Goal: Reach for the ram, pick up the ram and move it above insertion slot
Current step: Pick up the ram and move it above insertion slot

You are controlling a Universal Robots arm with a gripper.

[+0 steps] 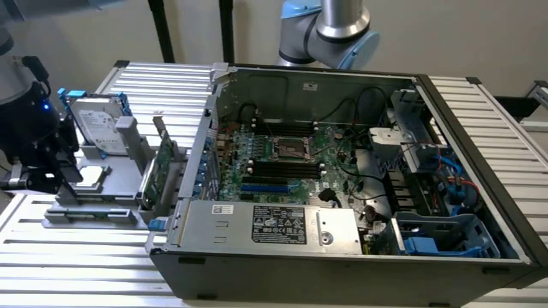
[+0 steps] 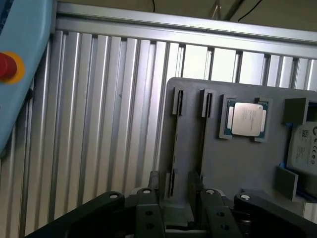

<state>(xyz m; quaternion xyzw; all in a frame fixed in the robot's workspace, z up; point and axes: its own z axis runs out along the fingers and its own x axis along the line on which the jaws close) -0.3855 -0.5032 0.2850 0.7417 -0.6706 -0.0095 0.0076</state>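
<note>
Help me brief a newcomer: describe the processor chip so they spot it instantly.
Left of the black computer case in the exterior view, a grey holder tray sits on the ribbed aluminium table. The square silver-lidded processor chip lies flat in its recess, unlike the upright green card and leaning silver hard drive.

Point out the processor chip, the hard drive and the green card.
processor chip (image 2: 246,119), wrist view, centre of its metal lid.
hard drive (image 1: 96,122), exterior view, middle of its labelled face.
green card (image 1: 164,163), exterior view, upper part of the upright board.
</note>
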